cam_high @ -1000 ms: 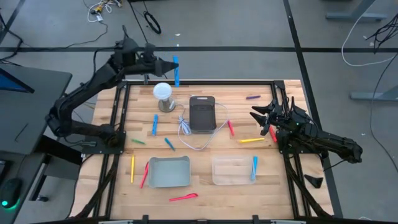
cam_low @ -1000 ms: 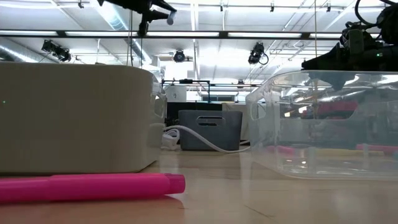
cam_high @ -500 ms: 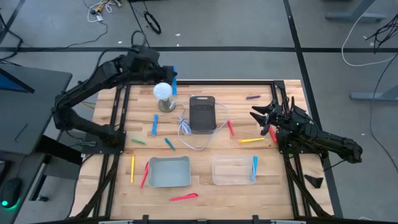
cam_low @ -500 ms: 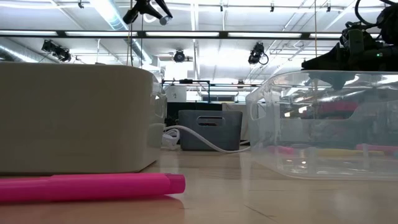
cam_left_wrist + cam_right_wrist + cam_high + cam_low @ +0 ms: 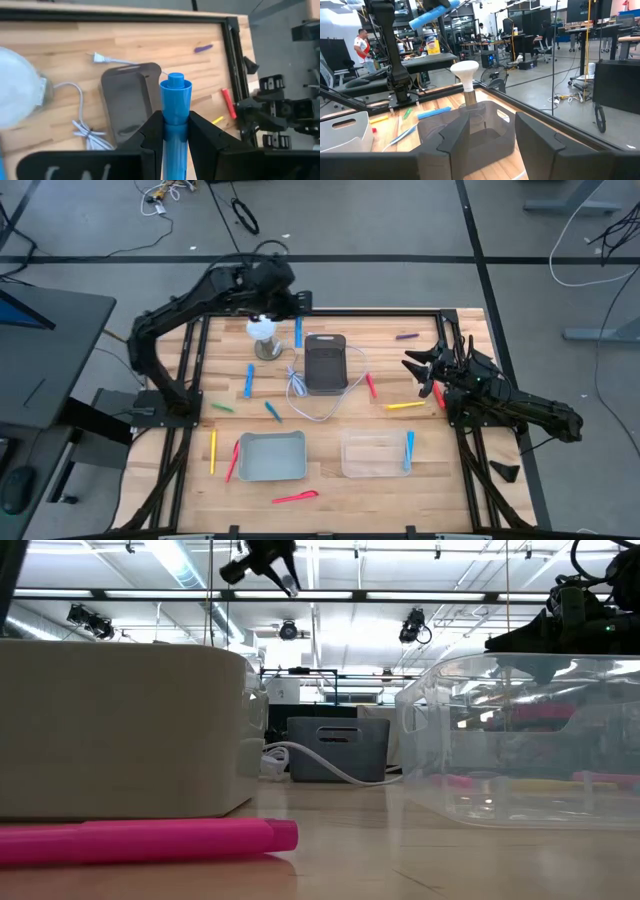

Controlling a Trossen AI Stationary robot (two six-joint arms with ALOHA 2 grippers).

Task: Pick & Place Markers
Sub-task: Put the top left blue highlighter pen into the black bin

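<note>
Pale, matt planked wood for the butcher-block table top (image 5: 340, 490), framed in dark matt metal. Smooth, slightly glossy blue plastic on the blue capped marker (image 5: 175, 112), pinched between matt black plastic fingers (image 5: 152, 137) of the left gripper (image 5: 175, 131). Beside the table's near edge, clear glossy plastic for the see-through tray (image 5: 520, 740), opaque satin grey plastic for the grey rectangular bin (image 5: 120, 730).

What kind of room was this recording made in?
Probably a robotics lab or open workshop. The wooden table sits in a black metal frame on a grey floor with loose cables; the low view shows exposed ceiling ducts, and the right wrist view shows desks with monitors.
</note>
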